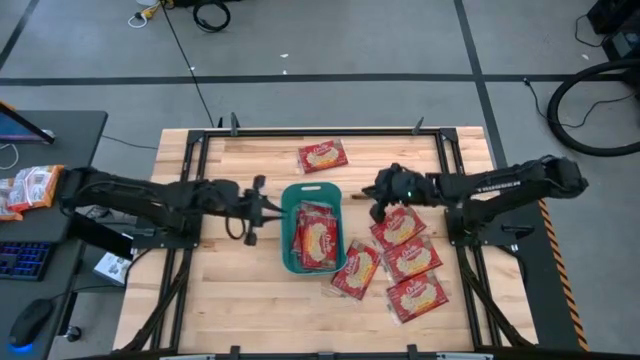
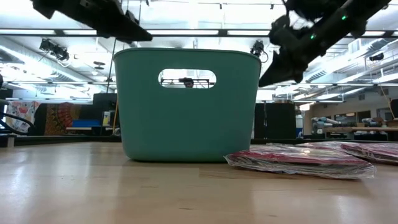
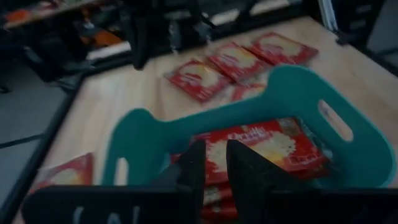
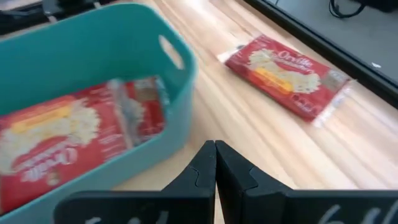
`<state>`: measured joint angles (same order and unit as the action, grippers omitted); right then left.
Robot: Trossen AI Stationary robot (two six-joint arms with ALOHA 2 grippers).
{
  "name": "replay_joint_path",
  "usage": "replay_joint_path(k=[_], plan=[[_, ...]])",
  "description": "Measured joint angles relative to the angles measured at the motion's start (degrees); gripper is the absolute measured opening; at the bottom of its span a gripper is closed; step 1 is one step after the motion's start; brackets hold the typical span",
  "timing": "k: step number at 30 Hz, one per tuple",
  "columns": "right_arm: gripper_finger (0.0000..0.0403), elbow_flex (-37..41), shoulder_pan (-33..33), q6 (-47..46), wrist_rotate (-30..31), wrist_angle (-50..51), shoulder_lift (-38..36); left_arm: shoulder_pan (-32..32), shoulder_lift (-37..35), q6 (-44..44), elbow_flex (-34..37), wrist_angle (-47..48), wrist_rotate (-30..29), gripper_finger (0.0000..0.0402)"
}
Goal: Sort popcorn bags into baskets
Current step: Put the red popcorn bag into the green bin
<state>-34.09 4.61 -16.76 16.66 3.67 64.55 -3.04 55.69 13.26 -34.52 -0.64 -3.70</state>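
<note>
The teal bin (image 1: 285, 232) stands on the middle of the table and holds a few red popcorn bags (image 1: 314, 235), lying flat (image 3: 261, 140) (image 4: 68, 130). Several more bags lie flat on the wood to the bin's right (image 1: 405, 258), and one lies beyond its far end (image 1: 322, 155) (image 4: 286, 68). My left gripper (image 1: 262, 210) hovers at the bin's left rim, slightly open (image 3: 216, 168), with nothing between the fingers. My right gripper (image 1: 378, 200) is shut (image 4: 215, 158) and raised over the table off the bin's far right corner, above bare wood.
Black frame rails (image 1: 200, 160) run along the table's left and right sides. A desk (image 1: 60, 130) to the left carries a keyboard, a mouse and more red packets (image 1: 30, 187). Bare wood (image 1: 230, 290) lies left and near of the bin. In the low view one bag (image 2: 298, 160) lies beside the bin (image 2: 186, 118).
</note>
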Motion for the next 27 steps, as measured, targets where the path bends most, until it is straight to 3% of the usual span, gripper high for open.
replay_joint_path(k=[10,17,20,27], plan=[[0.0009,-0.02,14.99,6.08,-15.18,-2.16,4.79,2.92,-10.61,-3.59,9.34,-7.09,-1.67,0.0068],[0.0009,-0.77,13.55,3.98,-23.82,-0.68,13.03,3.91,-14.12,-5.32,13.86,-7.59,-2.72,0.0068],[0.0009,-3.13,9.8,3.04,-23.65,5.68,15.33,3.91,-14.51,-5.34,14.42,-7.5,-3.4,0.0068],[0.001,-12.23,2.21,6.77,-15.76,29.29,18.8,3.9,-14.48,-5.3,14.38,-7.95,-3.99,0.0068]])
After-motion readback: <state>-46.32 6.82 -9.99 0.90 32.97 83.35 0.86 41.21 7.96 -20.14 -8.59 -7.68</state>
